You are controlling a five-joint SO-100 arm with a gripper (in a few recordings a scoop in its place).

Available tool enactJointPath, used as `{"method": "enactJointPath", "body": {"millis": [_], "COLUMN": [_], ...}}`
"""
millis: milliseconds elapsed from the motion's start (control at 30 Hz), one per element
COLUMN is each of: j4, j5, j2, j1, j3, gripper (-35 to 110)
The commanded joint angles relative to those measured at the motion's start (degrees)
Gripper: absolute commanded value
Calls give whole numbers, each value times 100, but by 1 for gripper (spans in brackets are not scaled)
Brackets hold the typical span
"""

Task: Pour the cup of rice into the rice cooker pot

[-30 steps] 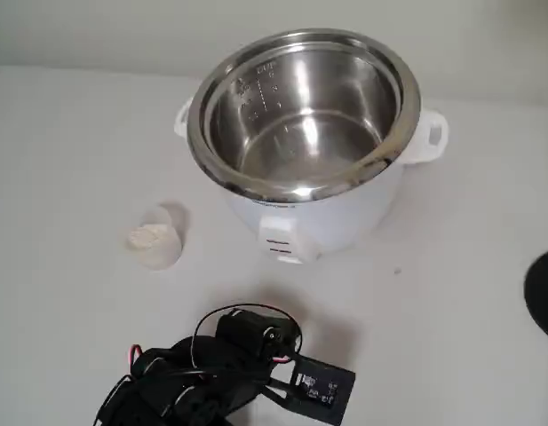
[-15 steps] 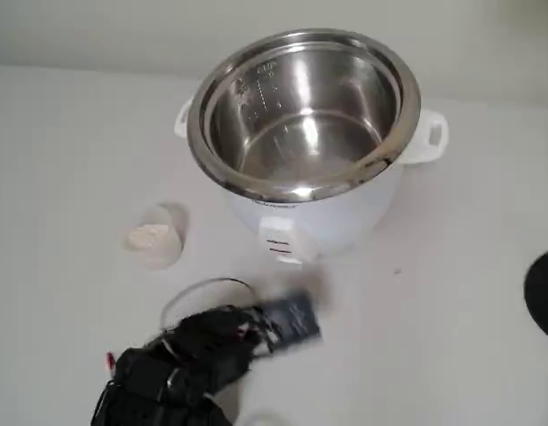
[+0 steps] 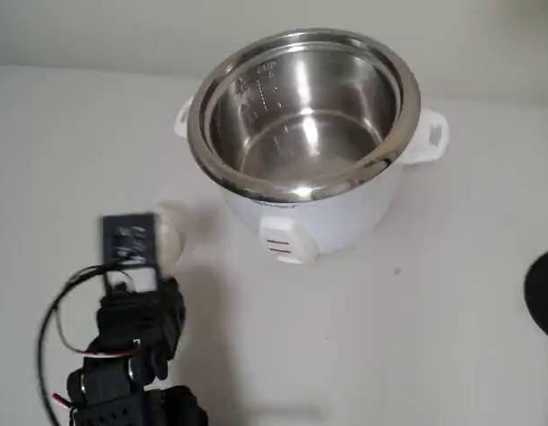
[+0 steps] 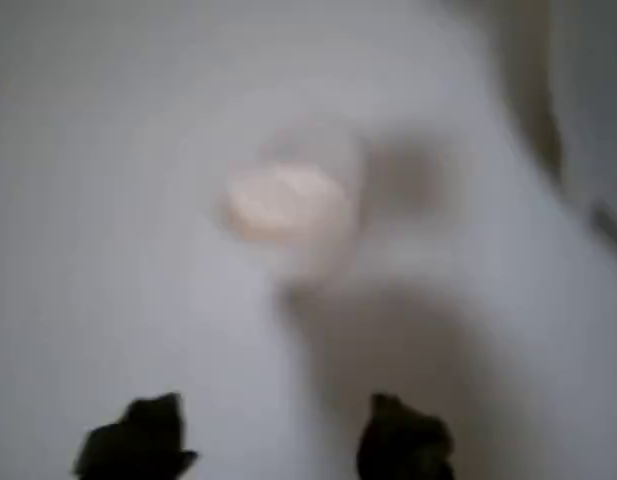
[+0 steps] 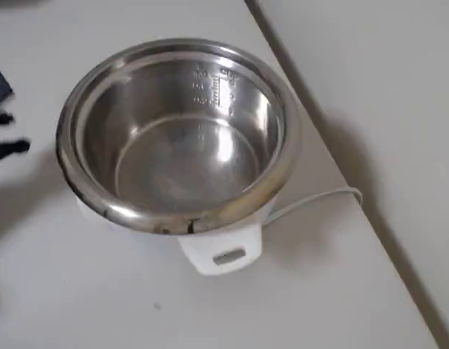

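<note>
End effector (image 4: 265, 440) spread, above cup (image 4: 288, 205) holding rice (image 4: 280, 200); pot (image 3: 305, 111) empty

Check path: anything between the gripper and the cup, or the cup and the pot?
Nothing visible. In the wrist view the open gripper faces the cup across bare table. From the cup to the rice cooker pot, the table is also bare.

Plain white table (image 3: 451, 293) against a bare pale wall (image 3: 96, 31): likely a lab or test bench staged as a kitchen, though the blurred views leave that uncertain. Kitchen cue: a rice cooker (image 3: 322, 213) with its steel pot (image 5: 177, 138) and white cord (image 5: 311, 200). Bench cue: the arm (image 3: 123, 346) with exposed wires.
</note>
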Motion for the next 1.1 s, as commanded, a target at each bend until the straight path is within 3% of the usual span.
{"method": "enactJointPath", "body": {"millis": [0, 133, 367, 500, 700, 1067], "j4": [-2417, -2751, -6583, -8736, -11057, -13096], "j5": [-896, -703, -870, -1107, -958, -817], "j2": [-44, -729, -4781, -7066, -9949, -12955], "j1": [-44, -176, 650, 747, 835, 589], "j3": [536, 545, 466, 229, -949, -2391], "gripper": [39, 41, 59, 60, 60, 62]}}
